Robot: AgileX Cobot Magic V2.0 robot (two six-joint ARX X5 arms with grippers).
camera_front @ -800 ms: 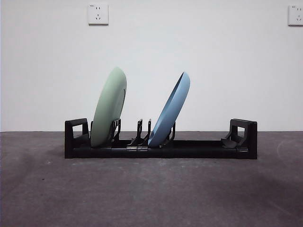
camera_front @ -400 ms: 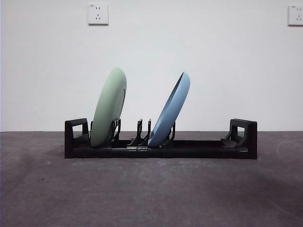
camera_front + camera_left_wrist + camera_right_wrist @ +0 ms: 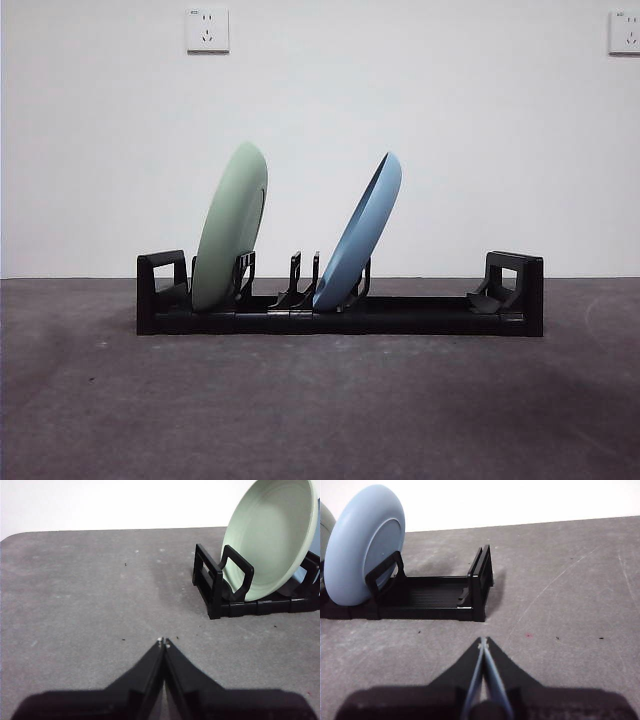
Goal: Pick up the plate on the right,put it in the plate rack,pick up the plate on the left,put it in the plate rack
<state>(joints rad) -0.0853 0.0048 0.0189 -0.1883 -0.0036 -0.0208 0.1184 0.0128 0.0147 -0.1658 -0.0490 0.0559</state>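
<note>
Both plates are standing in the plate rack [image 3: 340,310] on the grey counter [image 3: 320,410].
Nearest, the left gripper [image 3: 163,641] and right gripper [image 3: 483,641] are hovering over bare counter beyond opposite ends of the rack, jaws pressed together, gripping nothing. Farther back, the green plate [image 3: 231,228] is leaning near the rack's left end; the blue plate [image 3: 361,230] is leaning near its middle.

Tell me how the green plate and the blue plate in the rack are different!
The green plate sits near one end of the plate rack; the blue plate sits nearer its middle. The green plate stands more upright, while the blue plate tilts over further. The green plate's top reaches slightly higher than the blue plate's. Both stand on edge between prongs, leaning the same way, and neither gripper touches them.
</note>
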